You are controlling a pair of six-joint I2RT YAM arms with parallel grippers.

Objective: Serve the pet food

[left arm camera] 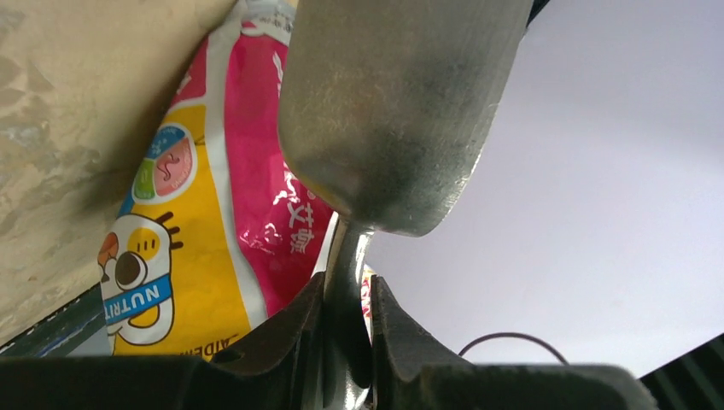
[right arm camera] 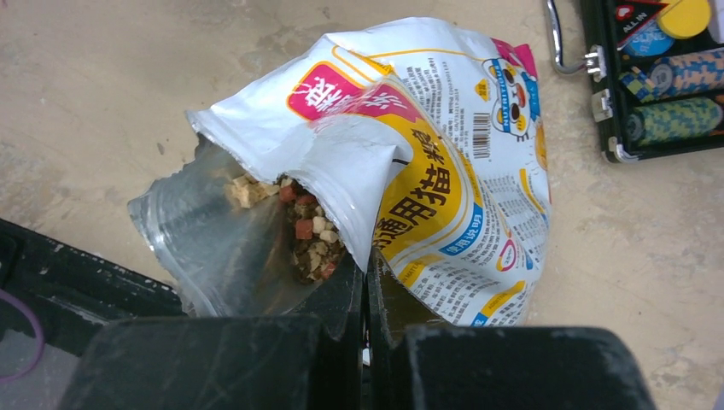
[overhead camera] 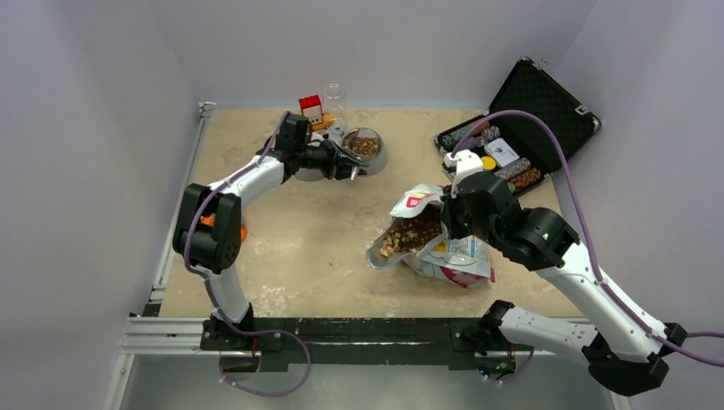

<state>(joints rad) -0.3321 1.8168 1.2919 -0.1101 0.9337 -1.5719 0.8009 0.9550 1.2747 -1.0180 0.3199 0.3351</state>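
Observation:
The pet food shows as brown kibble in the metal bowl (overhead camera: 365, 147) at the back and as a heap (overhead camera: 408, 237) inside the open white-and-yellow bag (overhead camera: 452, 252); it also shows in the right wrist view (right arm camera: 312, 243). My left gripper (overhead camera: 341, 161) is at the bowl's near-left rim, shut on the handle of the metal scoop (left arm camera: 393, 111). The scoop's rounded back faces the wrist camera, so its inside is hidden. My right gripper (right arm camera: 367, 275) is shut on the bag's torn top edge (right arm camera: 341, 162), holding the mouth open and lifted.
An open black case (overhead camera: 534, 115) with rows of poker chips stands at the back right, close to the bag. A red-and-white carton (overhead camera: 312, 109) and a clear glass (overhead camera: 335, 98) stand behind the bowl. White walls enclose the table.

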